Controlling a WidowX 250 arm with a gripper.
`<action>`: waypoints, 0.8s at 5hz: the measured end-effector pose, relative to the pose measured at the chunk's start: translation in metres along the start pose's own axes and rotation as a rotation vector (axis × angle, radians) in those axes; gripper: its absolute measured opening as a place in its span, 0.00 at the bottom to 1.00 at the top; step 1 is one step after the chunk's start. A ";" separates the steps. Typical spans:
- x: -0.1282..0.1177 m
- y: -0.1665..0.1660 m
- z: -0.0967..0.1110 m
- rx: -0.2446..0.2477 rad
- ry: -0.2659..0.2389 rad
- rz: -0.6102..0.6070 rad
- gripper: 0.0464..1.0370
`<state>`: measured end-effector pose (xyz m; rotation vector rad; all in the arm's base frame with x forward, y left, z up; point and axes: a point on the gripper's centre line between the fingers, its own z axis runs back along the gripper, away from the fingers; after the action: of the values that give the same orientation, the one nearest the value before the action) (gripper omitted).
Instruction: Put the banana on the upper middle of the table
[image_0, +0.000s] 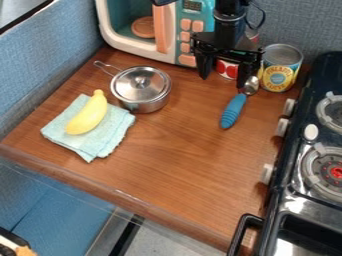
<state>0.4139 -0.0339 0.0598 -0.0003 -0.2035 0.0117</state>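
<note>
The curved yellow banana (88, 115) lies on the square pale-blue cloth (110, 131) at left, grasp and placement outstanding; the black two-finger tool (223, 81), upper right, has its fingers apart.

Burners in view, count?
2: the far burner and the near burner on the stove, both cut off by the right edge. More may lie beyond it.

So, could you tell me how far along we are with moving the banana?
Nothing looks done: the banana lies on the folded cloth at the left of the table. Nothing is in hand; the gripper hangs open near the spoon. Grasping the banana, carrying it and setting it down at the upper middle are left.
</note>
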 end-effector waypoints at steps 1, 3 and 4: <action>-0.012 0.000 -0.017 0.000 0.052 0.001 0.96; -0.070 0.065 0.003 0.046 0.061 0.077 0.96; -0.095 0.093 0.023 0.090 0.022 0.094 0.96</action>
<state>0.3153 0.0581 0.0631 0.0793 -0.1806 0.1149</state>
